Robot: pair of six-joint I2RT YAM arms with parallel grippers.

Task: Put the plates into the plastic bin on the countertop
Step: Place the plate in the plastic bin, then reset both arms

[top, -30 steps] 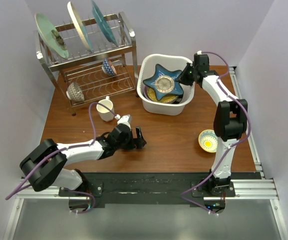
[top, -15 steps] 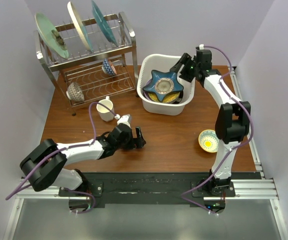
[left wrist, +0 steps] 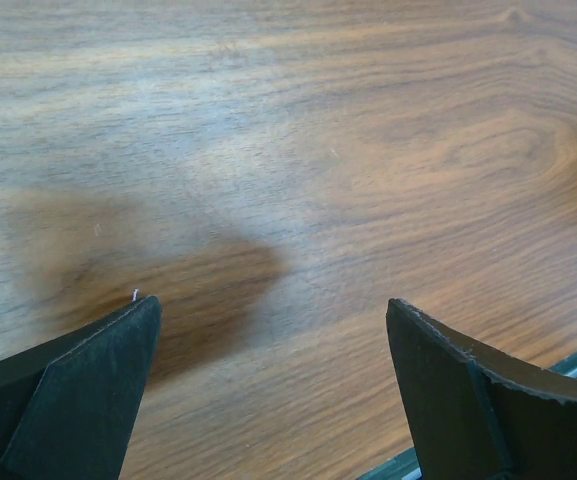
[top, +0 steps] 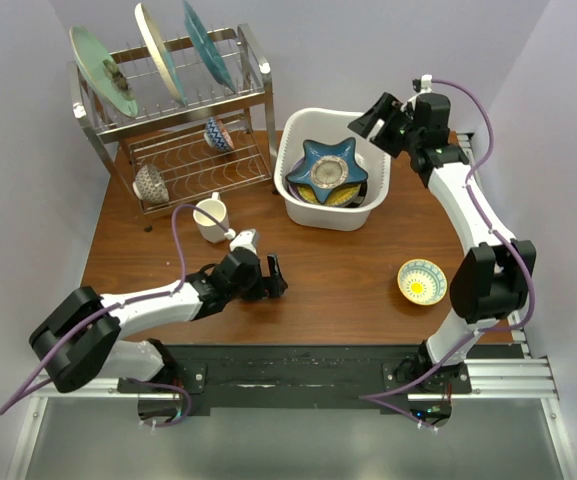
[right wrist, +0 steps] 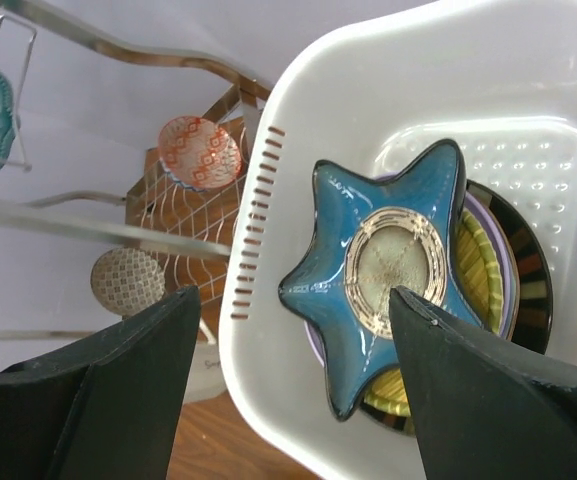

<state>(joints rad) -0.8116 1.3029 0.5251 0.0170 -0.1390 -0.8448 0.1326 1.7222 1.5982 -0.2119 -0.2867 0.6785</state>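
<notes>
The white plastic bin point(top: 295, 205) stands at the back centre of the countertop. A blue star-shaped plate point(top: 330, 170) lies flat on top of a stack of plates inside it. In the right wrist view the star plate point(right wrist: 388, 260) covers a yellow-green plate point(right wrist: 478, 275), a lavender rim and a black-rimmed plate point(right wrist: 530, 285); the bin's wall point(right wrist: 368, 90) curves around them. My right gripper point(top: 376, 115) hangs open above the bin's far right corner, holding nothing point(right wrist: 296, 295). My left gripper point(top: 273, 275) rests open low over bare wood point(left wrist: 273, 302), well in front of the bin.
A steel wire dish rack point(top: 183, 130) at the back left holds three upright plates and two small bowls. A white mug point(top: 211, 217) stands in front of it. A small yellow-centred bowl point(top: 421, 282) sits at the right, near my right arm.
My right gripper opened, let go of the star plate and pulled up. The plate now lies loose in the bin. My left arm barely shifted.
</notes>
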